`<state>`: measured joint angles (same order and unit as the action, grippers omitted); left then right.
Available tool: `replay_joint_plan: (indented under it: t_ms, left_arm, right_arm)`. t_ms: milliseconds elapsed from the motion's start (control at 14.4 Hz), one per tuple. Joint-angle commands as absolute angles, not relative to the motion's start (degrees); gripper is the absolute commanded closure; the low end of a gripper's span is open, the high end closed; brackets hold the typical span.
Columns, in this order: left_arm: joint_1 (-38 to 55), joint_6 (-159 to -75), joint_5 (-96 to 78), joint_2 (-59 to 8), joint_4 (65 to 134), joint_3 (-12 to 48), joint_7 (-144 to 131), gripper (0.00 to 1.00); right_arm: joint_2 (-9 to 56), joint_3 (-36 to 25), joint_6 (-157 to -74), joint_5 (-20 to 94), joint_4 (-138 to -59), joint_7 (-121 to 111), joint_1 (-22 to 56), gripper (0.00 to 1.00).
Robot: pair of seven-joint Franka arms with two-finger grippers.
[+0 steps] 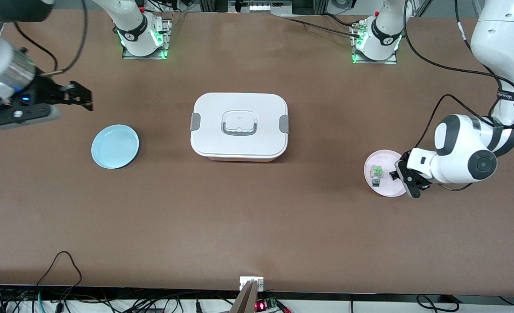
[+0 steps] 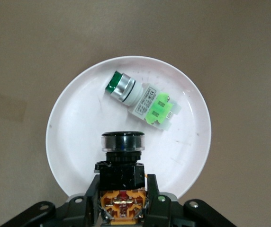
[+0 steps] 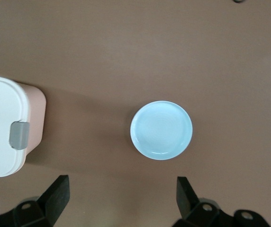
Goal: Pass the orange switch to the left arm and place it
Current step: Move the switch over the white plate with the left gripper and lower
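The orange switch [image 2: 123, 201], orange body with a black round end, sits between the fingers of my left gripper [image 2: 123, 185], which is shut on it. In the front view the left gripper [image 1: 403, 178] is low over the edge of the pink plate [image 1: 385, 189] toward the left arm's end, with the switch [image 1: 394, 176] at its tips. The white box [image 1: 239, 126] with grey latches stands at the table's middle. My right gripper [image 1: 82, 97] is open and empty, up over the table near the blue plate [image 1: 115, 146]. It also shows in the right wrist view [image 3: 121, 196].
A green-and-white part [image 1: 376, 174] lies on the pink plate beside the switch and shows in the left wrist view [image 2: 142, 99]. The right wrist view shows the blue plate [image 3: 161, 130] and a corner of the box [image 3: 3, 127]. Cables hang at the table's near edge.
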<state>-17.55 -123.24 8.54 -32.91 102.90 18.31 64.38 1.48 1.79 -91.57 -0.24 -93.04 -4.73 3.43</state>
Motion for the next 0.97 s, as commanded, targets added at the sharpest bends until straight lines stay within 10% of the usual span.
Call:
replay_joint_plan:
  t_ms: [0, 556, 764, 903]
  left_arm:
    - [-18.63, -128.4, 9.84, -32.87, 105.64, 18.63, 71.96, 0.84]
    - [-20.13, -130.43, 9.93, -34.36, 106.96, 18.54, 76.46, 0.74]
    - [-20.82, -130.43, 9.93, -34.28, 107.4, 18.72, 76.38, 0.0]
    - [-20.74, -129.73, 9.84, -33.84, 107.05, 18.72, 75.76, 0.0]
  right_arm:
    - [-0.78, 4.39, -89.56, -0.35, -92.99, -1.94, -0.87, 0.0]
    - [-2.64, 4.83, -89.03, -0.53, -93.87, 1.41, -1.32, 0.0]
    - [-2.64, 4.57, -89.12, -0.44, -93.87, 1.58, -1.67, 0.0]
    - [-2.37, 4.57, -88.68, -0.53, -93.52, 1.33, -1.93, 0.0]
